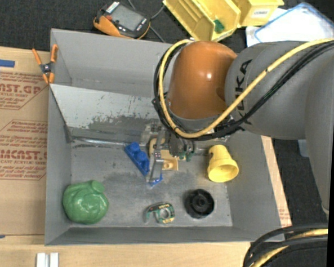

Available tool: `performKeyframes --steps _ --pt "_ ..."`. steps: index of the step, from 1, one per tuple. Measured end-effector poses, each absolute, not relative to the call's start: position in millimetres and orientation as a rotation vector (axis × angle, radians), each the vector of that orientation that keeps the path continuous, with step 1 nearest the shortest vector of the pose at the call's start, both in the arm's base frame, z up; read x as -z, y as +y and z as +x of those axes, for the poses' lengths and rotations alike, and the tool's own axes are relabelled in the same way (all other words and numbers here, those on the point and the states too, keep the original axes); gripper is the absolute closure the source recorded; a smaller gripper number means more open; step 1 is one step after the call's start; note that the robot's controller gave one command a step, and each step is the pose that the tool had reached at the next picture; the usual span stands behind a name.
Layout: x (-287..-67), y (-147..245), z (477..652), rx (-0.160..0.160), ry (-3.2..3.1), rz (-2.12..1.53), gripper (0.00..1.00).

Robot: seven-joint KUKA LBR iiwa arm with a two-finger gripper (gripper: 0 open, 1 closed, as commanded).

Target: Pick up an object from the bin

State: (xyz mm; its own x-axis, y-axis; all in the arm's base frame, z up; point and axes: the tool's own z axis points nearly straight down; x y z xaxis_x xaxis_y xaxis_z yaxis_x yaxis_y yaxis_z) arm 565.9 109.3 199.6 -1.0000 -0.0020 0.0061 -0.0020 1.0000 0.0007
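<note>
Nearest the front wall of the bin point(102, 92), a green lump point(85, 201) is seen in the left corner. To its right, along the same front edge, a small metal ring with green in it point(161, 213) is found, and just beyond that a black round knob point(199, 204). All three are kept well apart from one another.

Further in, at the middle of the floor, a blue plastic piece point(136, 155) is laid slantwise, and the hand point(155, 175) is lowered right at its right-hand end. A scrap of blue is glimpsed at the very tip of the hand. Whether the hand is apart, together, or clamped on the blue piece cannot be told from here, and contact cannot be confirmed.

To the right of the hand, a yellow cup point(221, 163) is tipped on its side, mouth toward the front.

Above it all, the wrist's orange cover point(198, 78) is hung over the back of the bin, looped by yellow cables.
</note>
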Motion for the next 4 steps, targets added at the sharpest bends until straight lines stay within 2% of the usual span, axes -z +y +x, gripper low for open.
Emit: performKeyframes --steps 1,2,3,4 --pt "-204.0 108.7 567.7 0.002 -3.143 0.0 0.0" --pt "-87.4 93.3 573.7 0.007 -3.111 -0.482 0.0" --pt "-145.2 89.1 587.3 0.007 -3.132 -0.358 0.0" --pt "-99.1 94.0 578.7 0.006 -3.049 -0.756 0.0"
